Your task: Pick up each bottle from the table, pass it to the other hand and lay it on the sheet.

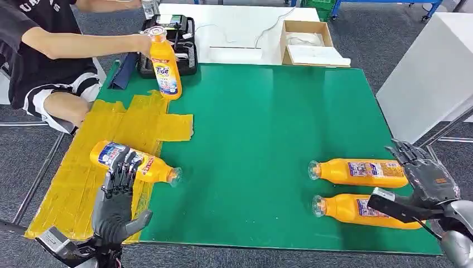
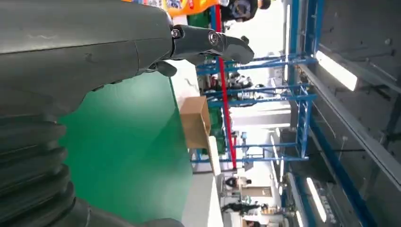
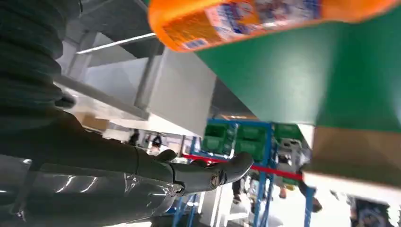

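Left hand lies fingers-spread over a bottle lying on the yellow sheet, cap pointing right, while two bottles lie caps leftward on the green table beside the open, empty right hand.

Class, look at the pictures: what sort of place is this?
Probably a workshop or lab hall. Blue metal racks stand behind, green crates are stacked, and an open tool case lies by the green table.
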### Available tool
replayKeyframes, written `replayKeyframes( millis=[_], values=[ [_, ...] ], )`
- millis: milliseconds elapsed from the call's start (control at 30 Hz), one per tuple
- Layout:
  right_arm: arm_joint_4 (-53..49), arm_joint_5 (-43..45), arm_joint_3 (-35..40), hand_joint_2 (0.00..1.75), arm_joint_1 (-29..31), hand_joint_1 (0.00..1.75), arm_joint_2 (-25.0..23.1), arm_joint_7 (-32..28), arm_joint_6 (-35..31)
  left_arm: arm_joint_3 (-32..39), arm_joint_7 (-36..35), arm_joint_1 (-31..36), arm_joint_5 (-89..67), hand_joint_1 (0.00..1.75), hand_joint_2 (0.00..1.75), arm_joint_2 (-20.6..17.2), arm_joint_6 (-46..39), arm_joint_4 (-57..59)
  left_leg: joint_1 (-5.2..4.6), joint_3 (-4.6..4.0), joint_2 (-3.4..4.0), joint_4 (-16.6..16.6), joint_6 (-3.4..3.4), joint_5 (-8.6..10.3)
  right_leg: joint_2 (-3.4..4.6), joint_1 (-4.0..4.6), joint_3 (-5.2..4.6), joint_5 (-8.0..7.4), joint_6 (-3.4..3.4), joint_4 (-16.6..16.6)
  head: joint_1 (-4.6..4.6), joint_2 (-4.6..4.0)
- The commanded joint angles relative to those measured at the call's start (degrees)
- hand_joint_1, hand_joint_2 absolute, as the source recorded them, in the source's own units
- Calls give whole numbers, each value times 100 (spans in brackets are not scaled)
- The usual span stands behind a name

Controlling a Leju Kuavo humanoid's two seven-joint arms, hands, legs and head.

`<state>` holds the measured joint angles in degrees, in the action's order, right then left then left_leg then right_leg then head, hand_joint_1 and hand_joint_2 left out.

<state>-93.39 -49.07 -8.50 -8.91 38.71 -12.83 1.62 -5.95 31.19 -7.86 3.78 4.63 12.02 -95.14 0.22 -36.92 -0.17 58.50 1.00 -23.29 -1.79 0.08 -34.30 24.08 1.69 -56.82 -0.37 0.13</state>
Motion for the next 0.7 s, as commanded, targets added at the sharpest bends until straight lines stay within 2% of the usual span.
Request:
replayKeyframes(
  millis=[33, 200, 333, 500, 567, 600, 700],
  values=[
    [1040, -334, 352, 175, 458, 0, 8, 39, 208, -47, -38, 160, 114, 0, 175, 28, 112, 607, 1, 20, 8, -10, -3, 0, 16, 0, 21, -3, 0, 13, 2, 0],
    [1244, -556, 501, 175, 548, 0, 43, 243, 159, -17, -61, 161, 139, 0, 175, 58, 174, 612, 1, 20, 6, -9, -4, -1, 15, -1, 20, -2, 0, 11, -2, 0],
    [1827, -740, 649, 175, 868, 0, -21, 317, 44, -10, -159, 170, 106, 0, 175, 71, 130, 798, 2, 36, 15, -15, -3, -2, 27, 0, 35, -4, 1, 21, -2, 0],
    [1827, -740, 649, 175, 868, 0, -21, 317, 44, -10, -159, 170, 106, 0, 175, 71, 130, 798, 1, 25, 8, -10, -3, -1, 18, 0, 25, -2, 1, 14, 0, 0],
    [1898, -744, 668, 175, 897, 0, -27, 313, 59, 29, -163, 179, 153, 0, 175, 96, 126, 830, -4, 56, 13, -17, -7, -7, 37, -7, 55, 4, 3, 21, 0, 0],
    [2090, -748, 690, 175, 967, 0, -37, 307, 77, 63, -154, 201, 204, 0, 175, 111, 127, 871, 1, 26, 7, -10, -3, -2, 17, 0, 27, -1, 1, 14, 0, 0],
    [2467, -874, 770, 175, 1147, 0, -138, 326, -69, 73, -144, 239, 225, 0, 175, 114, 148, 910, 3, 21, 3, -9, -3, 0, 10, 1, 24, -2, 1, 14, 0, 0]
  ],
)
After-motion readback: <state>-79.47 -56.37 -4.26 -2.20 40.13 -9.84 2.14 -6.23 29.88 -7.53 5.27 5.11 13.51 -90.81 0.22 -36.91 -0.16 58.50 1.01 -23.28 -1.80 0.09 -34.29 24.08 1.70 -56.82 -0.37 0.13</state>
